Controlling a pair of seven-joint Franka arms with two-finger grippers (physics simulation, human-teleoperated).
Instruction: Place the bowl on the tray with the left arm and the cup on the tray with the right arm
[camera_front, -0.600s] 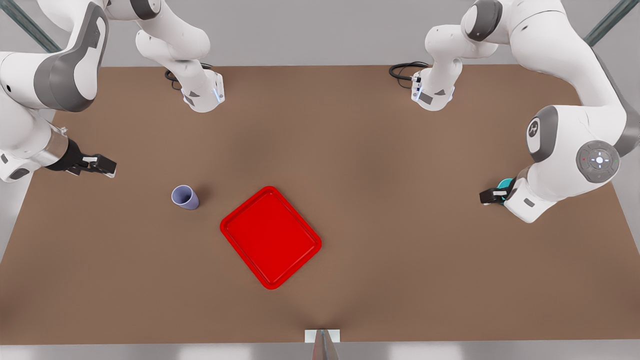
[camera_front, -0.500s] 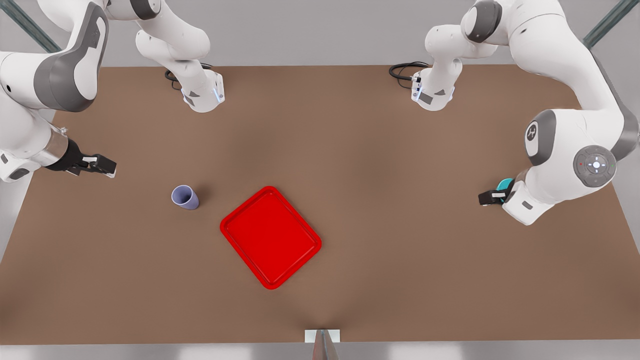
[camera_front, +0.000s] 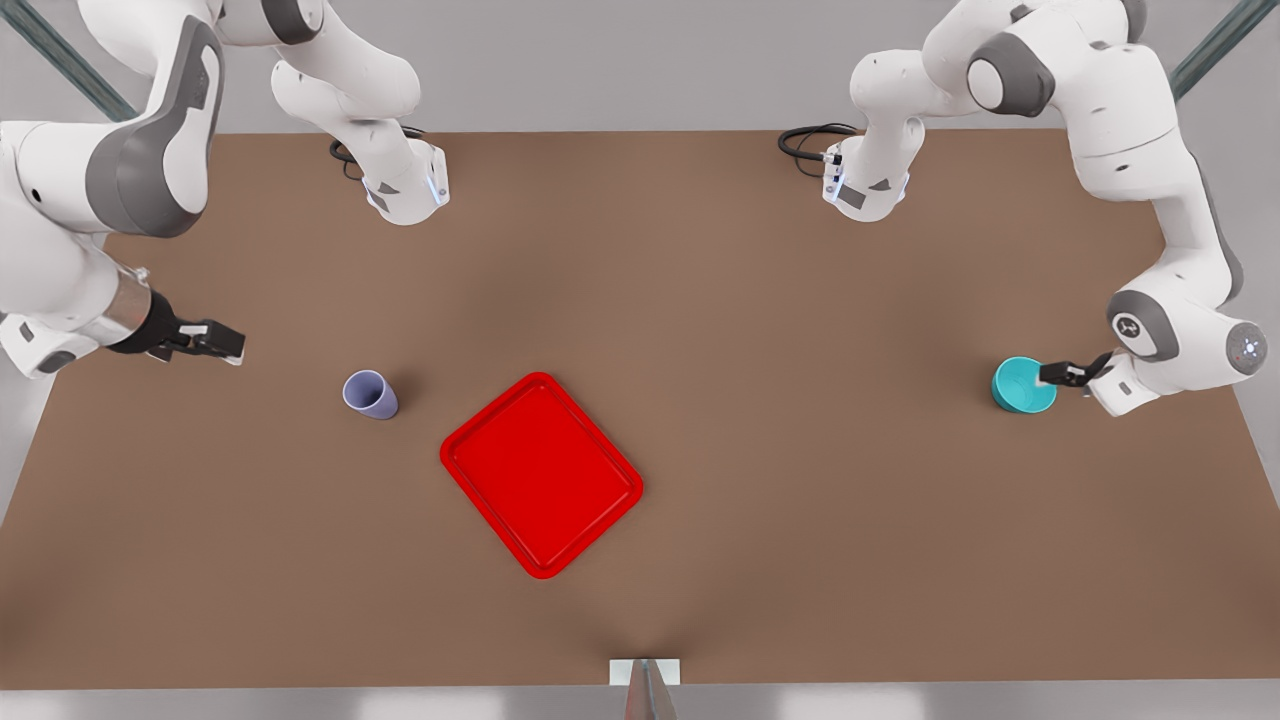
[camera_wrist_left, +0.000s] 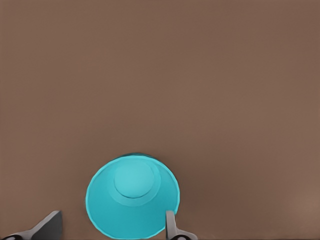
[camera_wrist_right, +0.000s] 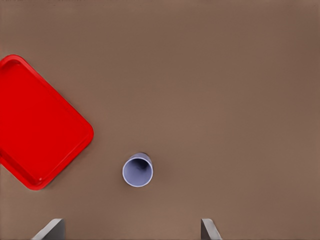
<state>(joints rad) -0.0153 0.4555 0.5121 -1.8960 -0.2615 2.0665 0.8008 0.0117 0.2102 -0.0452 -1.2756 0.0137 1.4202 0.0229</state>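
Note:
The teal bowl rests on the table at the front view's right. My left gripper is low at its rim and open. In the left wrist view one fingertip stands at the edge of the bowl and the other lies outside it, so the left gripper straddles the bowl's wall. The lavender cup stands upright to the left of the red tray. My right gripper hovers open, up and to the left of the cup. The right wrist view has the cup ahead of the right gripper and the tray beside it.
The brown table has bare surface between bowl and tray. Both arm bases stand at the far edge, with black cables beside them. A small white bracket sits at the near edge.
The left arm has stretched out toward the front view's right and its gripper has dropped to the bowl's rim, uncovering the bowl. The right gripper has crept slightly toward the cup.

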